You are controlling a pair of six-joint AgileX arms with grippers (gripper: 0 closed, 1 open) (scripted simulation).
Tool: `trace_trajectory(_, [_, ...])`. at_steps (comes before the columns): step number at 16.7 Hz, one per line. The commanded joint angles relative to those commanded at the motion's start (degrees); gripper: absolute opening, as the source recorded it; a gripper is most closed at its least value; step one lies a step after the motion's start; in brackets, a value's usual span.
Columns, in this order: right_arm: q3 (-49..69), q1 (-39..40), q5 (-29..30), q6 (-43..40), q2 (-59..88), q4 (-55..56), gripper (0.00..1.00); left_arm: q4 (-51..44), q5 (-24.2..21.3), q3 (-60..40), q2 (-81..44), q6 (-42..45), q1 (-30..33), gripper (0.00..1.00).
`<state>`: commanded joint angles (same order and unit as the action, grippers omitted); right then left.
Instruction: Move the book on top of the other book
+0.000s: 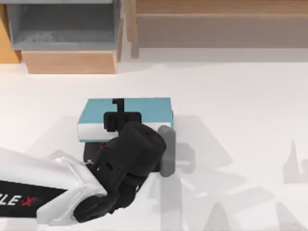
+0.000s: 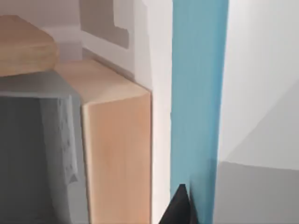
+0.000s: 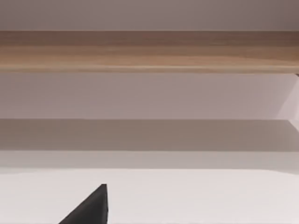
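Book [image 1: 144, 109]: light blue cover, white page edge along its near long side, lying flat at the middle of the white table [image 1: 240, 96], slightly left of centre. A black part of the left gripper [image 1: 92, 150], with red lettering, shows below the blue book's near left corner, beside the arm.

Left arm: white with a black wrist, reaching in from the lower left of the top view. Left gripper [image 1: 118, 107]: over the blue cover, near its middle; whether its fingers are clamped or parted cannot be told. In the left wrist view one dark fingertip [image 2: 180, 207] lies against the blue cover [image 2: 196, 93].

Surface: plain white tabletop.

Room: a grey open box with wooden sides [image 1: 62, 33] at the far left; a long wooden shelf [image 1: 216, 24] at the far right.

Right gripper: a dark fingertip [image 3: 91, 207] shows above the white table, facing the wooden shelf [image 3: 149, 51]; opening cannot be told.
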<state>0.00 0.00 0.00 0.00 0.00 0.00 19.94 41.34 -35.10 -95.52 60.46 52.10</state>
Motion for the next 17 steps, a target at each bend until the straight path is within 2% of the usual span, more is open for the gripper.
trace_trajectory(13, [0.0, 0.0, 0.0, 0.0, 0.0, 0.0, 1.00, 1.0, -0.6, -0.2, -1.4, 0.7, -0.5, 0.00])
trace_trajectory(17, [0.0, 0.0, 0.0, 0.0, 0.0, 0.0, 1.00, 1.0, -0.6, -0.2, -1.4, 0.7, -0.5, 0.30])
